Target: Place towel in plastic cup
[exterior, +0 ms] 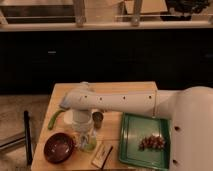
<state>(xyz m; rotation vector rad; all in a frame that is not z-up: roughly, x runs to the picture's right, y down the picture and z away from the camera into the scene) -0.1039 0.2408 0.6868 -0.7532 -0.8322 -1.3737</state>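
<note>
The wooden table (135, 90) fills the middle of the view, its far edge running behind the jaws and its left edge well off to their left. The white arm (125, 102) reaches in from the right across the table's far half and bends down at its left end, where the gripper (83, 129) hangs pointing down over the front left part of the table. The jaws are part open; whether they hold anything cannot be told. A green tray (131, 145) lies to the right of the jaws, apart from them, with a brown clump (152, 142) on it. A dark red bowl (59, 147) sits just left of and slightly in front of the jaws. The clear cup (90, 142), tinted green, stands directly under the jaws, touching or nearly touching them. A small metal cup (98, 118) stands just behind and right of them. A flat card (102, 155) lies in front, near the table's front edge. A green strip (53, 120) lies left of the jaws by the left edge. The towel cannot be picked out for certain; a pale grey-blue patch (64, 104) shows above and left of the jaws, against the wrist. Bare wood lies open behind the arm.
</note>
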